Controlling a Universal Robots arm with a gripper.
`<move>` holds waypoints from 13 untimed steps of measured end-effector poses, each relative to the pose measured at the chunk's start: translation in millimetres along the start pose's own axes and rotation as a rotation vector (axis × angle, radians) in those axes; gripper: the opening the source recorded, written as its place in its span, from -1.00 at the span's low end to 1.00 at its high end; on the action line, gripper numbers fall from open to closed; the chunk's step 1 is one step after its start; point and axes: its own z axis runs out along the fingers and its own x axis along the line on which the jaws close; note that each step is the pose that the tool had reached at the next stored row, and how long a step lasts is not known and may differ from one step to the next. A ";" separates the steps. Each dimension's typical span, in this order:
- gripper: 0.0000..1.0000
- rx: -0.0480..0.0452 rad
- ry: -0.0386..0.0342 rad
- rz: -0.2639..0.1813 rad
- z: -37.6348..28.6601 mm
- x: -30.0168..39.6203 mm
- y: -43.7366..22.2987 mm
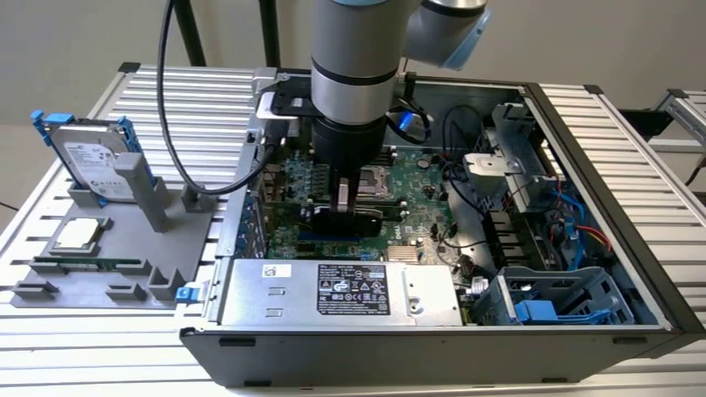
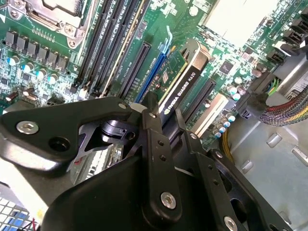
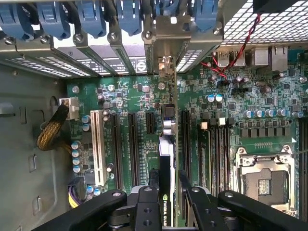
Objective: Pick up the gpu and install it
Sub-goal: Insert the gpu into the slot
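My gripper (image 1: 344, 205) is down inside the open computer case, just above the green motherboard (image 1: 425, 169). It is shut on the gpu (image 1: 350, 222), which I hold on edge. In both wrist views the gpu (image 2: 185, 72) (image 3: 166, 154) runs out from between the two black fingers (image 2: 153, 144) (image 3: 155, 179), with its black cooler side facing one of them. It lies along a long expansion slot, and its silver end bracket (image 3: 166, 67) reaches the case's rear slot opening. Whether it is seated in the slot I cannot tell.
The case walls (image 1: 617, 174) close in all around, with a silver power supply (image 1: 336, 294) at the front and blue drive cages (image 1: 551, 302) on the exterior view's right. A grey fixture (image 1: 165, 240) on the exterior view's left holds a hard drive (image 1: 94, 157) and a memory stick (image 1: 88, 265).
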 end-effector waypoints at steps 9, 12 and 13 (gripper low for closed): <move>-1.00 0.0001 -0.0003 0.000 0.2 -0.1 0.0; -1.00 0.0003 -0.0002 -0.001 0.2 -1.0 0.1; -1.00 0.0003 -0.0002 -0.001 0.2 -1.3 0.1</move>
